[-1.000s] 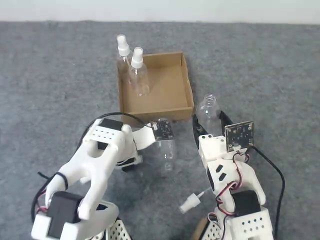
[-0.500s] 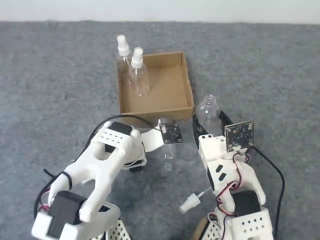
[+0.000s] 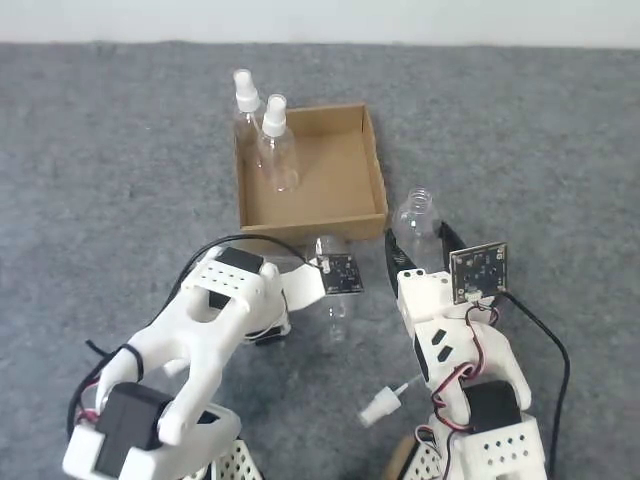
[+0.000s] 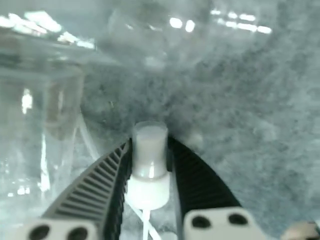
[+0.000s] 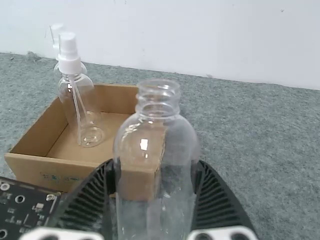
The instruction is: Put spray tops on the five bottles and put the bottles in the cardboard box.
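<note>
Closing the narrowed fingers of the left gripper (image 4: 148,145) around a white spray top, just beside a clear uncapped bottle (image 3: 337,305) standing on the grey carpet (image 3: 520,150) in front of the cardboard box (image 3: 335,175); gripping a second open-necked bottle (image 5: 156,135) upright around its body with the right gripper (image 5: 154,172), near the box's front right corner; noting a capped bottle (image 3: 280,155) and a rear capped bottle (image 3: 245,105) standing at the box's far left corner; noting a loose spray top (image 3: 380,405) lying on the carpet beside the right arm's base.
</note>
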